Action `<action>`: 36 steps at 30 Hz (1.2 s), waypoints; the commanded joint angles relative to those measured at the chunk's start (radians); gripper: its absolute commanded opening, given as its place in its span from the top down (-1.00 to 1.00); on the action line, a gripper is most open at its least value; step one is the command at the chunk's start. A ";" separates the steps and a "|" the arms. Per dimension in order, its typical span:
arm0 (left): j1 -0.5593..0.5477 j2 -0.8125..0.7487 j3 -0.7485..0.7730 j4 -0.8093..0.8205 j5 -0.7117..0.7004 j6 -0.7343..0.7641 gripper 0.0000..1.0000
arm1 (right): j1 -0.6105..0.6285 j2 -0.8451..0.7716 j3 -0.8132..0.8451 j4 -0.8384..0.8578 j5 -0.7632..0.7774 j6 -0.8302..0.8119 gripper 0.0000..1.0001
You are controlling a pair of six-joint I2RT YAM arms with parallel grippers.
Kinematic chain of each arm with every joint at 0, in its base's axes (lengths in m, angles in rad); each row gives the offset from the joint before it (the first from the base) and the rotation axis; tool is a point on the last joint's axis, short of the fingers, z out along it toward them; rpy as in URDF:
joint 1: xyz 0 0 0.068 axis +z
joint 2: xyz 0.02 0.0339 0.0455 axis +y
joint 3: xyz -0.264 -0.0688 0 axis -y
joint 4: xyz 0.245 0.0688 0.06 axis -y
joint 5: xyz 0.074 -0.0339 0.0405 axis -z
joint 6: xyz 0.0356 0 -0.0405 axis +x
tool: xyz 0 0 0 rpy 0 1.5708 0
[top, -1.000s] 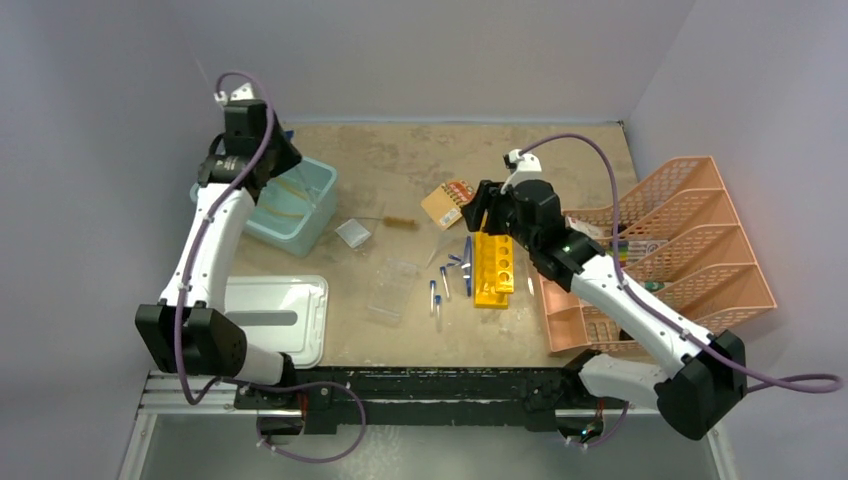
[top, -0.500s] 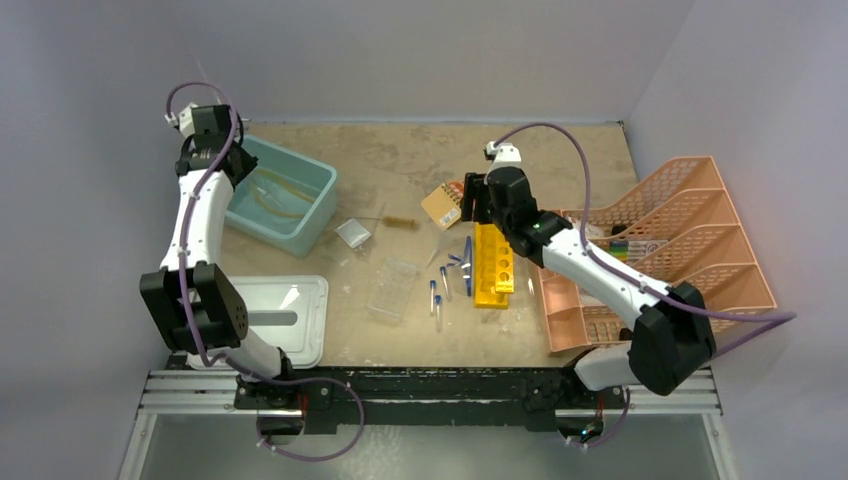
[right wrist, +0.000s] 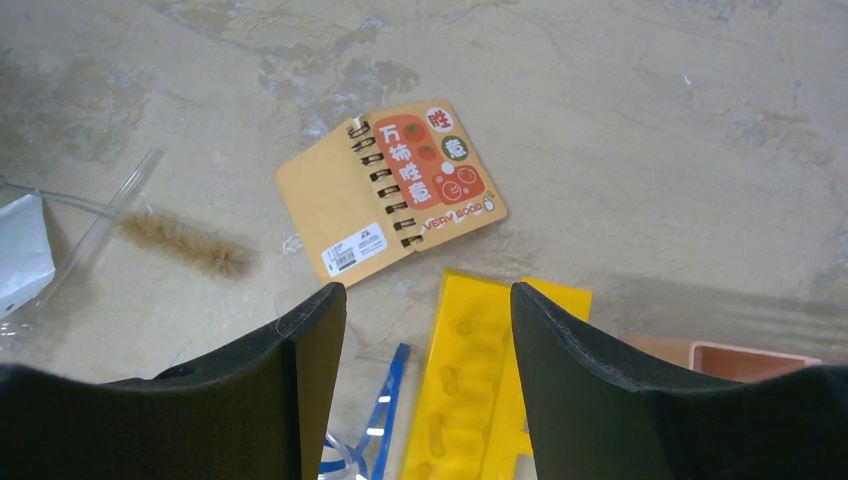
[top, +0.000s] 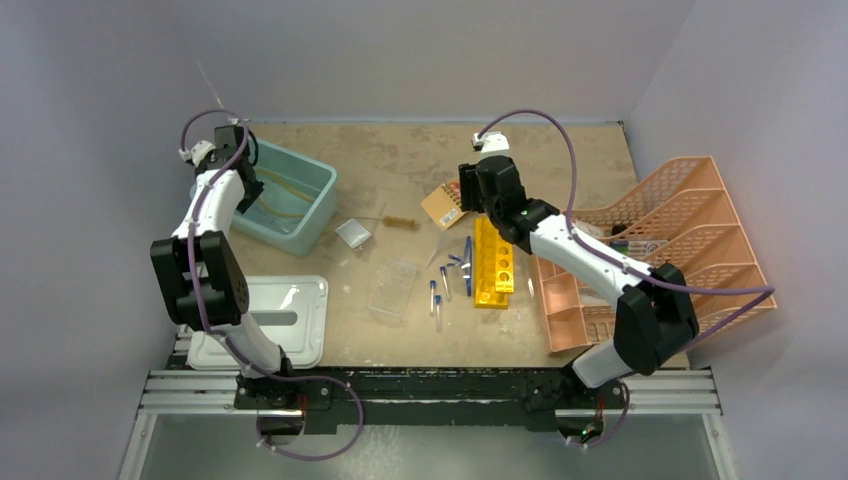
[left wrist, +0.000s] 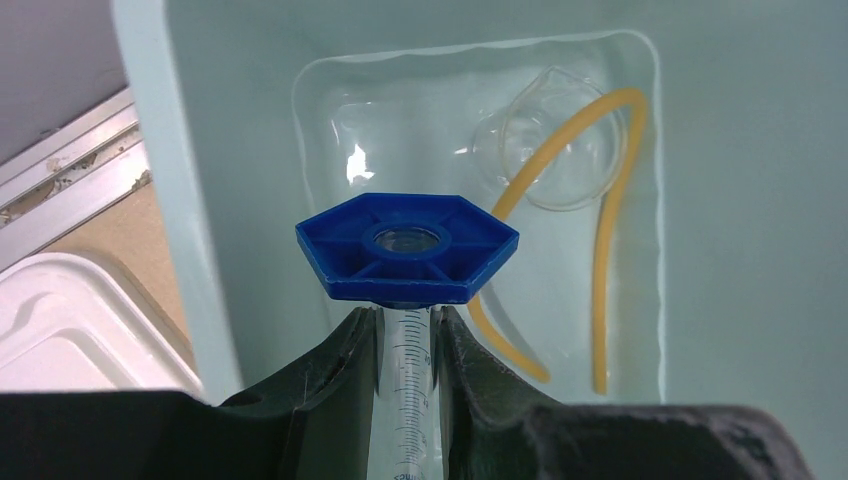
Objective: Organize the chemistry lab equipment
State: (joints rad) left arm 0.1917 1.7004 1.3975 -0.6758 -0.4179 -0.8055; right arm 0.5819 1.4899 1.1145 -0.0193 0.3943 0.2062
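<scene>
Black fingers of the left end effector (left wrist: 405,335) are pinched narrow on the stem of a graduated cylinder (left wrist: 403,390), gripping just behind its blue hexagonal foot, and that foot leads the way down into the teal bin (left wrist: 170,150). The cylinder hangs above the bin floor, close to one wall, not yet set down. Below it lie a clear dish (left wrist: 560,140) and a loop of yellow tubing (left wrist: 610,250), on what may be a clear liner; I cannot tell for sure. So the step in hand looks like stowing the cylinder. The next move calls for a gentle descent, then a release, with the foot landing clear of the dish and off the tubing, or it may tip. A white lid (left wrist: 70,320) waits outside that wall. Over to the right end effector (right wrist: 428,295): jaws wide, nothing between them, hovering above the worktop (top: 400,160) over the near edge of a notebook (right wrist: 400,185) and the far end of the yellow racks (right wrist: 480,380). It looks poised for a pick. The notebook sits just beside the racks' end and could get nudged. Blue-capped tubes (top: 440,285) lie scattered right beside the racks, crowding that flank. The brush (right wrist: 185,245), the bag (top: 353,233) and the clear tube rack (top: 393,290) remain loose on the worktop. The pink organiser (top: 690,240) hems in the racks' other side.
</scene>
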 commanded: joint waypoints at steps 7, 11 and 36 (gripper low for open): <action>0.009 0.116 -0.010 0.092 -0.096 -0.035 0.88 | -0.002 0.007 0.062 0.044 0.043 -0.092 -0.28; 0.009 0.164 0.010 0.093 -0.105 -0.045 0.81 | -0.002 0.025 0.079 0.051 0.043 -0.099 -0.28; 0.001 -0.094 0.102 0.132 0.001 0.132 -0.03 | -0.002 0.188 0.216 0.187 -0.234 -0.265 -0.29</action>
State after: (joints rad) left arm 0.1921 1.7554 1.4387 -0.5823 -0.4786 -0.7471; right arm 0.5819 1.6558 1.2514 0.1120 0.2878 0.0181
